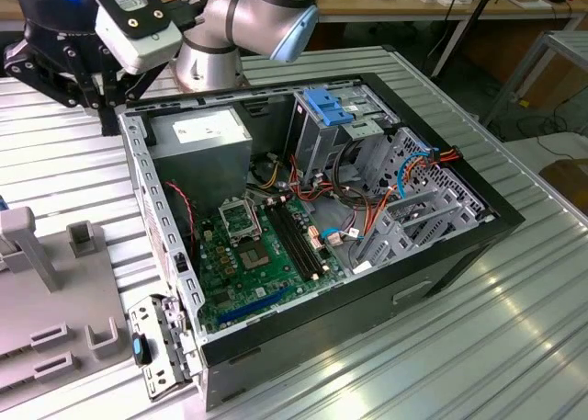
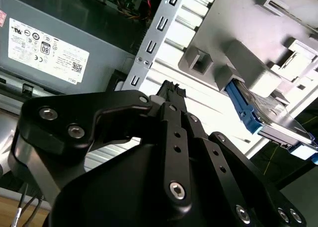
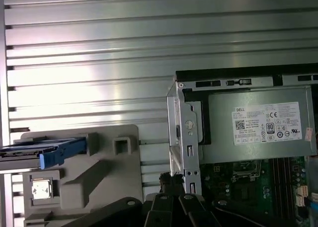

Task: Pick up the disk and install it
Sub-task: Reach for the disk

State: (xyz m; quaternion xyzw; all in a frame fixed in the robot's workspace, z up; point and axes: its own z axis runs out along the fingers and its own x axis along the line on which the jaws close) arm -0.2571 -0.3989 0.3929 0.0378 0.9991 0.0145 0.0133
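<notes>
**Disk (image 3: 47,150) lodged in its holder, gripper empty by the case corner**

In both wrist views the disk, grey metal framed by a bright blue rail, is lodged in a slot at one end of the grey fixture (image 3: 99,177). The fixture lies on the ribbed metal table (image 3: 99,48). One end of the disk juts out past the fixture's edge, and nothing touches it.

The gripper (image 2: 169,90) hangs well apart from the disk, over the table just beside the wall of the open computer case (image 1: 441,255), between case and fixture. Its jaws are closed, the fingertips meeting with nothing between them. In the exterior view the gripper is at the far left of the scene, just outside the case's far left corner, and the arm (image 1: 248,25) rises to its right.

Just inside that corner sits the power supply (image 3: 258,130), a grey box with a white sticker. Nearer lies the green motherboard (image 1: 257,255). Toward the exterior view's right, a metal drive cage (image 1: 317,149) carries a blue caddy (image 1: 331,106) on top. Red, orange and blue cables (image 1: 413,163) run among the bays beside it.
</notes>
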